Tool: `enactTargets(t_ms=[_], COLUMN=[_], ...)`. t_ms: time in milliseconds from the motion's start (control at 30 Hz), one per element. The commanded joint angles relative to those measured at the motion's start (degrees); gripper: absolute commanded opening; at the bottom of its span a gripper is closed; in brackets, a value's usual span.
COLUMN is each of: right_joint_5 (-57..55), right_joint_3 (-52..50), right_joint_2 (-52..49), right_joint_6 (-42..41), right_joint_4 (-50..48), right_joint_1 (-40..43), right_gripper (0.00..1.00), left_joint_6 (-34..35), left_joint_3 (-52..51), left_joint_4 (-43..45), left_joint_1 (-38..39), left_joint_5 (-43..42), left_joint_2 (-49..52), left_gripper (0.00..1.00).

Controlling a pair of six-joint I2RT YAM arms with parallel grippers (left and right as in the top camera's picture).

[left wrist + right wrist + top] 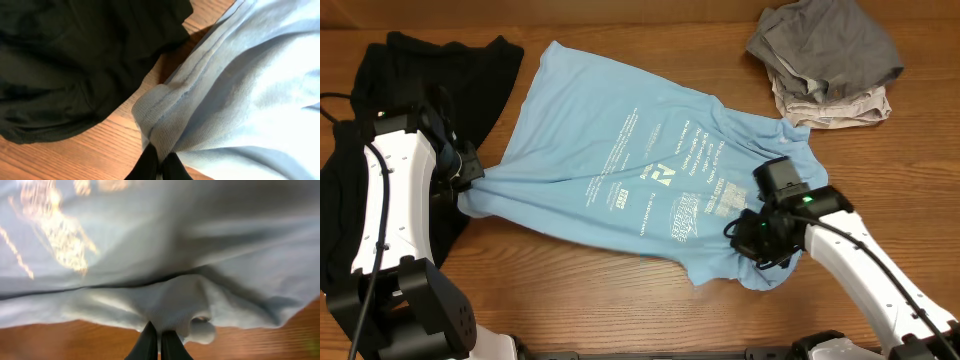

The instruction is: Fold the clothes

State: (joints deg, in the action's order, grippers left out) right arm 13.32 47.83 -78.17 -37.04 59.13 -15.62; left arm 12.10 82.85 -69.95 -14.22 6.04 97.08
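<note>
My left hand [471, 172] at 9 o'clock and right hand [747, 234] at 5 o'clock each pinch the blue shirt [610, 130]; I should lift evenly, taut.

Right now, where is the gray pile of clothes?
In the overhead view, the gray pile sits at the top right, beside the light blue T-shirt, above the right arm.

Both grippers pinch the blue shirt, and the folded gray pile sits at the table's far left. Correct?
No. The overhead view shows the folded gray pile at the far right. The left gripper and right gripper do both pinch the blue shirt.
</note>
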Motion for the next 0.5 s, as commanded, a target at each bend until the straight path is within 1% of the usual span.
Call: enactTargets(t_ms=[0,100,200,333,467], right_joint_5=[-1.0,0.4,0.4,0.0,-0.9], right_joint_3=[2.1,3.3,5.1,8.8,11.6], right_joint_2=[0.0,0.0,0.1,1.0,3.9], right_joint_6=[3.3,5.6,6.0,7.3,7.5], right_joint_4=[0.6,0.9,2.5,7.3,12.4], right_joint_1=[3.8,5.6,6.1,6.1,6.1], right_gripper=[0.04,0.04,0.04,0.04,0.04], left_joint_6=[0.8,0.8,0.8,0.8,0.8], left_joint_3=[-0.2,-0.2,-0.2,0.2,1.1], left_joint_4=[1.4,1.9,2.4,2.3,2.3], left_joint_1=[0.4,0.4,0.4,0.3,0.3], left_joint_5=[-0.1,-0.1,-0.1,-0.1,-0.1], left_joint_2=[-1.8,-1.7,-1.8,-2.7,-6.2], left_gripper=[0.04,0.04,0.04,0.04,0.04])
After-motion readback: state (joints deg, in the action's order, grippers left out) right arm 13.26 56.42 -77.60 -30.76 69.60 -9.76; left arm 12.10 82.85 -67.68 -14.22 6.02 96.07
